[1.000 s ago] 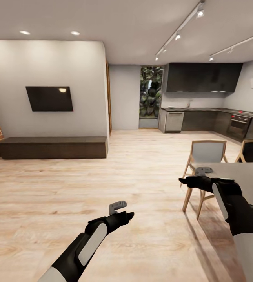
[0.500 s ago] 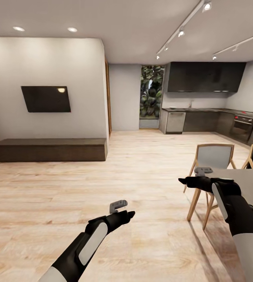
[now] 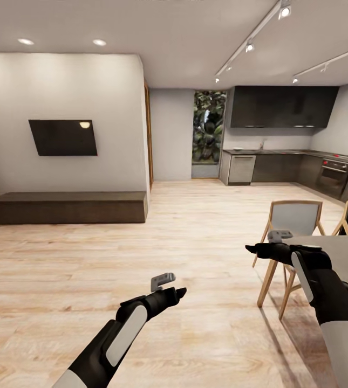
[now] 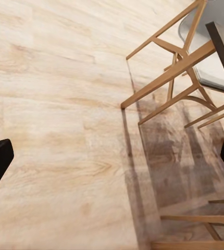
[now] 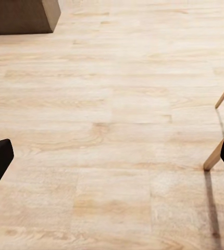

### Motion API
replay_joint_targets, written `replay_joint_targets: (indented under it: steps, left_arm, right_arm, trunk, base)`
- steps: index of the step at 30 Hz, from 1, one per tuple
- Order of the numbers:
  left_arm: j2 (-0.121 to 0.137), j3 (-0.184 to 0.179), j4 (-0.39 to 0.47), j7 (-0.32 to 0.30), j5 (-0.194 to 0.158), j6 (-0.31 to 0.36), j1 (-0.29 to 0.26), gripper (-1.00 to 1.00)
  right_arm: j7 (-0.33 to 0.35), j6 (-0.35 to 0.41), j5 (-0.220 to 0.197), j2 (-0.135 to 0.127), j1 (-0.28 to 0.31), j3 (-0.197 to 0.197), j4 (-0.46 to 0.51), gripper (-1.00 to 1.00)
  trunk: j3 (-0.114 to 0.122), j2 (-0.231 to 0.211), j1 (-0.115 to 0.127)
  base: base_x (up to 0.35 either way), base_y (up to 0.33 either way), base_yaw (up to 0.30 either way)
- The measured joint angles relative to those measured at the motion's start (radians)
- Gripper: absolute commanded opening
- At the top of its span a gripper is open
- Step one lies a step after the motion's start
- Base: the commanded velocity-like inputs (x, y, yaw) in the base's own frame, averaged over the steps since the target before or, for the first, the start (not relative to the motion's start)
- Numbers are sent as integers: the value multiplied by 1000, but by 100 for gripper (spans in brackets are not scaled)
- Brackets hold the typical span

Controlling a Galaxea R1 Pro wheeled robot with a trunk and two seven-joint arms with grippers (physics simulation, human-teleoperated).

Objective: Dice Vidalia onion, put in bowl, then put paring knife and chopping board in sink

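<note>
Sink and onion lie far ahead in the worktop (image 3: pixel 281 152), rightward (kitchen end), both grippers, left gripper (image 3: pixel 168 287) and right gripper (image 3: pixel 268 241), wide and empty.

Wooden chair (image 3: pixel 291 226) beside grey table (image 3: pixel 338 253), wall television (image 3: pixel 63 137).

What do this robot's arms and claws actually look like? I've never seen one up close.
Both arms are mostly glossy black, with a long white oval panel along each forearm and white casing higher up. The left claw and right claw end in slim black pointed fingers. A small grey box sits on top of each wrist. No loose cables or lettering can be seen.
</note>
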State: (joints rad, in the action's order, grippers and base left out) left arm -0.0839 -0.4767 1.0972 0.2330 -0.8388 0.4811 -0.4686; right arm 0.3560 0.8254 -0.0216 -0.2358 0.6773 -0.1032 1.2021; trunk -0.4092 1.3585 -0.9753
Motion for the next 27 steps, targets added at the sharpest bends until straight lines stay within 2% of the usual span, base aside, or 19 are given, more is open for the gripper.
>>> replay_joint_targets:
  steps: [27]
  left_arm:
    - [2, -4, -28, -23, 2, 1, -4, 100]
  right_arm:
    - [2, -4, 2, -2, -4, 0, -12, 100]
  trunk:
    - [85, -189, 104]
  base:
    - [0, 0, 0]
